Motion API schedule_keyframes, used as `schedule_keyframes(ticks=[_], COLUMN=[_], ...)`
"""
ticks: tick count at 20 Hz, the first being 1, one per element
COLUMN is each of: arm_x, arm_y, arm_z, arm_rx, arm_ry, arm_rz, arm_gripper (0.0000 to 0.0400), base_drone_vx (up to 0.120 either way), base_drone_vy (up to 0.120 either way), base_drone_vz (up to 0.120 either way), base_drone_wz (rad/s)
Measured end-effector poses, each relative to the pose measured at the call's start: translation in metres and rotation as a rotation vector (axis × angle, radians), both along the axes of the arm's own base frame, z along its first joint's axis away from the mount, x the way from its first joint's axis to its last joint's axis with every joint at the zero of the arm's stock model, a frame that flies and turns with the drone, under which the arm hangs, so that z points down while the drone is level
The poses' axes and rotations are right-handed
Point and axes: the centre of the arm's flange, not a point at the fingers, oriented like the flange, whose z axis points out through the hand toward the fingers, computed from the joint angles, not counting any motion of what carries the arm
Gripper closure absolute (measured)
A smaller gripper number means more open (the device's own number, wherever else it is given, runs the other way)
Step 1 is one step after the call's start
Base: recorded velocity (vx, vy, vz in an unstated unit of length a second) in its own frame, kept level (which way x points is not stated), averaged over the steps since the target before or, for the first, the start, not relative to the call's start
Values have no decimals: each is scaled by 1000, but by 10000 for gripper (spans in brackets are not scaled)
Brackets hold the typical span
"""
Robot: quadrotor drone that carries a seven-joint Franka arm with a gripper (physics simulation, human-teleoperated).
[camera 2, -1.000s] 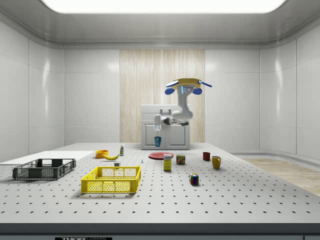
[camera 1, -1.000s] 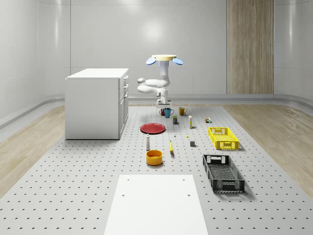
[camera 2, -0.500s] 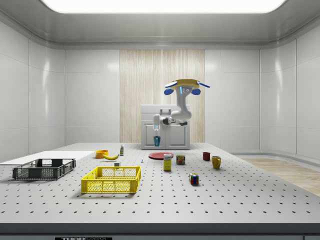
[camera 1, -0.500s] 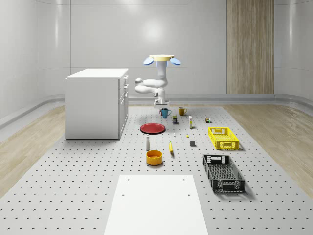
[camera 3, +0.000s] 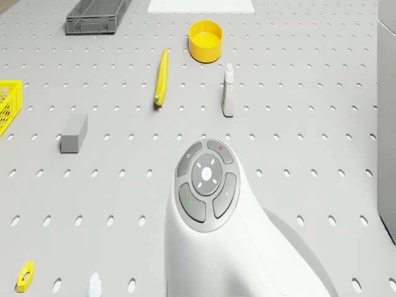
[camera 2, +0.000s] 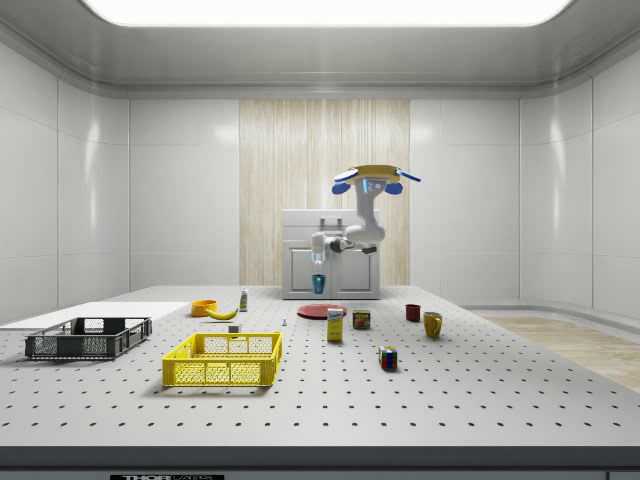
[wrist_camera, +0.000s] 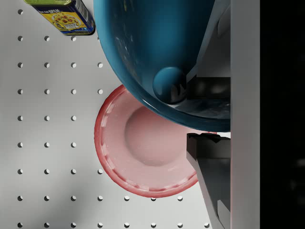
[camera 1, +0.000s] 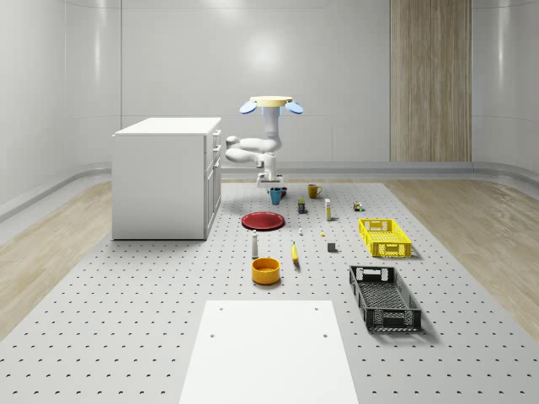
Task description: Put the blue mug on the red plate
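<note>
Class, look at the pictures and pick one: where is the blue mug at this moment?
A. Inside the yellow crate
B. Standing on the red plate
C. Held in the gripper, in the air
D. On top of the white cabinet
C: the gripper holds the blue mug in the air, and in the side view it hangs clear above the red plate, under the hovering drone.

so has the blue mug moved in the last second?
Yes. In the whole-scene view the blue mug, held in the pincer, has shifted toward that view's left, away from the yellow mug and closer to over the red plate.
</note>
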Motion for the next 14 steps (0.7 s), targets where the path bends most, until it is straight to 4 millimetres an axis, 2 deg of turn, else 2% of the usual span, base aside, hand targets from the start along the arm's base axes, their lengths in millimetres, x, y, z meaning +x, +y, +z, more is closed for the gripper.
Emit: schedule_keyframes(ticks=[2,7,14], arm_x=[0,0,0], arm_y=[0,11,43], arm_z=[0,0,0], arm_rx=[0,0,0], arm_ry=[0,0,0], arm_rz=[0,0,0], arm_gripper=[300,300,300], base_drone_vx=[-80,0,0], base_drone_vy=[-120,0,0], base_drone_vz=[0,0,0], base_drone_wz=[0,0,0])
